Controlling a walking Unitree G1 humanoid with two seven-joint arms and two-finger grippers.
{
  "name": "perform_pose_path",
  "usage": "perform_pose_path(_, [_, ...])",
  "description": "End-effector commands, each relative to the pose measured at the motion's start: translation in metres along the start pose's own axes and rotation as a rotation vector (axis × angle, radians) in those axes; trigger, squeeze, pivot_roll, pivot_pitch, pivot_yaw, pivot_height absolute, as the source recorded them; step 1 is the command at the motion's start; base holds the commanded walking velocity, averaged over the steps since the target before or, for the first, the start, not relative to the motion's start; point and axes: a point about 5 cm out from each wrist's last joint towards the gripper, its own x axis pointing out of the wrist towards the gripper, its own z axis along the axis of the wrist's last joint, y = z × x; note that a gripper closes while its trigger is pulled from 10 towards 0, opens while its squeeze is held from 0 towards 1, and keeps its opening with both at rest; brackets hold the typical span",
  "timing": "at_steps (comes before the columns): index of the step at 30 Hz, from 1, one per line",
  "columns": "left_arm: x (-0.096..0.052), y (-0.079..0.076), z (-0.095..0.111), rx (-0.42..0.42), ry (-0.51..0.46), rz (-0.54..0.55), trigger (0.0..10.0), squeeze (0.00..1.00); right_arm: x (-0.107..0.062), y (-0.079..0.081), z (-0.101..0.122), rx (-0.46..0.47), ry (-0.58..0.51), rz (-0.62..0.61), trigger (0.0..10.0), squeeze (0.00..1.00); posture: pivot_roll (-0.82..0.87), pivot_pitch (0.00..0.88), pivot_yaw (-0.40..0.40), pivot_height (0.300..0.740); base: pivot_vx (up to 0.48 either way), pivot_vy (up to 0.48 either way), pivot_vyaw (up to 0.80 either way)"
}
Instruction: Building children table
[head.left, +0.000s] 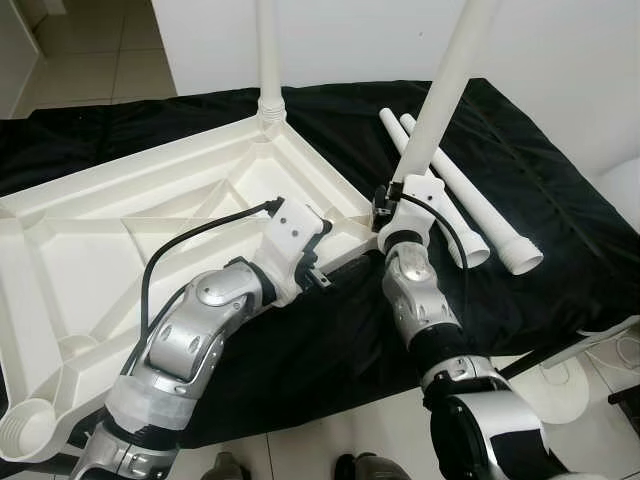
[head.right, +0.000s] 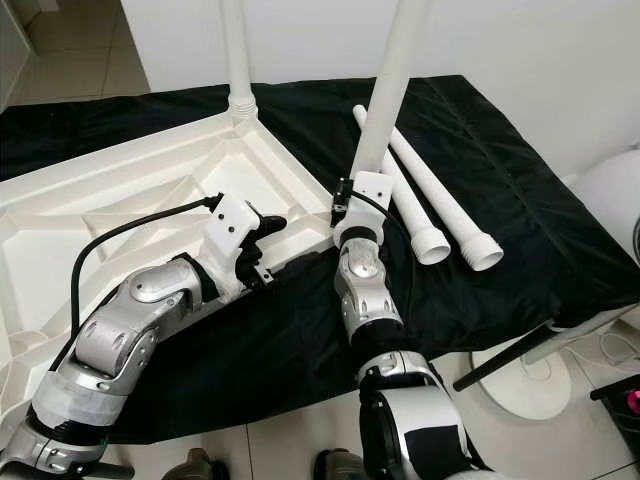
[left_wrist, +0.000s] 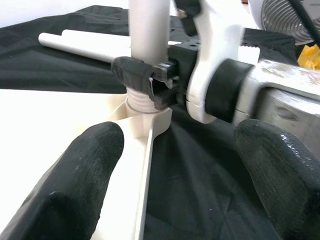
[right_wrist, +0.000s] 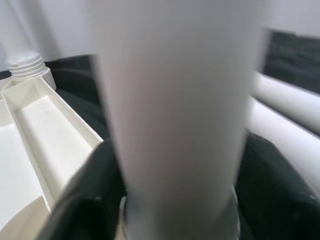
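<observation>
A white plastic table top (head.left: 90, 230) lies upside down on a black cloth (head.left: 560, 200). One white leg (head.left: 268, 60) stands upright in its far corner. My right gripper (head.left: 388, 207) is shut on a second white leg (head.left: 440, 100), which stands tilted at the near right corner. The left wrist view shows that leg's threaded end (left_wrist: 140, 102) resting at the corner socket. My left gripper (head.left: 322, 257) is open just left of that corner, its fingers (left_wrist: 75, 185) on either side of the table's rim. Two loose legs (head.left: 470, 220) lie on the cloth to the right.
The cloth covers a work table under the table top, with pale tiles (head.left: 90, 50) and a white wall (head.left: 580, 50) behind. An open leg socket (head.left: 25, 425) sits at the near left corner. A white round base (head.right: 520, 380) and dark rod stand at the lower right.
</observation>
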Motion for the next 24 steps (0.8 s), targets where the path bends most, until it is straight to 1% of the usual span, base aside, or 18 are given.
perform_pose_path(1, [0.0, 0.006, -0.003, 0.002, 0.005, 0.11, 10.0, 0.0, -0.006, -0.004, -0.01, 0.007, 0.039, -0.018, 10.0, 1.0, -0.05, 0.058, -0.023, 0.74, 0.0, 0.0, 0.0])
perform_pose_path(5, [0.0, 0.005, -0.003, 0.002, 0.004, 0.105, 10.0, 0.0, -0.007, -0.005, -0.007, -0.004, 0.017, 0.003, 10.0, 1.0, -0.05, 0.06, -0.023, 0.74, 0.0, 0.0, 0.0])
perform_pose_path(6, [0.0, 0.004, -0.003, 0.004, 0.004, 0.102, 10.0, 0.0, -0.007, -0.008, -0.006, -0.006, 0.008, 0.016, 10.0, 1.0, -0.05, 0.06, -0.023, 0.74, 0.0, 0.0, 0.0])
perform_pose_path(7, [-0.001, 0.004, -0.004, 0.006, 0.005, 0.098, 10.0, 0.0, -0.009, -0.014, -0.006, -0.007, 0.0, 0.055, 10.0, 0.0, -0.05, 0.06, -0.023, 0.74, 0.0, 0.0, 0.0])
perform_pose_path(10, [-0.001, 0.004, -0.004, 0.008, 0.005, 0.096, 10.0, 0.0, -0.01, -0.019, -0.005, -0.009, -0.005, 0.084, 10.0, 0.0, -0.05, 0.06, -0.023, 0.74, 0.0, 0.0, 0.0])
perform_pose_path(12, [-0.001, 0.004, -0.005, 0.007, 0.007, 0.087, 10.0, 0.0, -0.012, -0.029, -0.004, -0.034, -0.018, 0.164, 10.0, 0.0, -0.05, 0.062, -0.02, 0.74, 0.0, 0.0, 0.0])
perform_pose_path(15, [0.001, 0.002, -0.005, 0.012, 0.012, 0.073, 10.0, 0.0, -0.007, -0.044, 0.002, -0.099, -0.04, 0.267, 10.0, 0.0, -0.06, 0.066, -0.013, 0.74, 0.0, 0.0, 0.0])
perform_pose_path(16, [0.001, 0.002, -0.006, 0.013, 0.015, 0.069, 10.0, 0.0, -0.006, -0.047, 0.004, -0.117, -0.042, 0.291, 10.0, 0.0, -0.06, 0.066, -0.013, 0.74, 0.0, 0.0, 0.0])
perform_pose_path(19, [0.002, 0.001, -0.006, 0.015, 0.018, 0.063, 10.0, 0.0, -0.004, -0.05, 0.005, -0.13, -0.038, 0.323, 10.0, 0.0, -0.07, 0.069, -0.011, 0.74, 0.0, 0.0, 0.0])
perform_pose_path(21, [0.005, -0.004, -0.009, 0.024, 0.026, 0.044, 10.0, 0.0, 0.002, -0.052, 0.009, -0.172, -0.03, 0.414, 10.0, 0.0, -0.07, 0.072, -0.006, 0.74, 0.0, 0.0, 0.0])
perform_pose_path(22, [0.005, -0.004, -0.009, 0.024, 0.026, 0.044, 10.0, 0.0, 0.002, -0.052, 0.009, -0.172, -0.03, 0.414, 10.0, 0.0, -0.07, 0.072, -0.006, 0.74, 0.0, 0.0, 0.0])
perform_pose_path(23, [0.006, -0.005, -0.009, 0.029, 0.028, 0.038, 10.0, 0.0, 0.004, -0.052, 0.011, -0.192, -0.027, 0.457, 10.0, 0.0, -0.07, 0.073, -0.004, 0.74, 0.0, 0.0, 0.0])
perform_pose_path(24, [0.006, -0.005, -0.009, 0.029, 0.028, 0.038, 10.0, 0.0, 0.004, -0.052, 0.011, -0.192, -0.027, 0.457, 10.0, 0.0, -0.07, 0.073, -0.004, 0.74, 0.0, 0.0, 0.0])
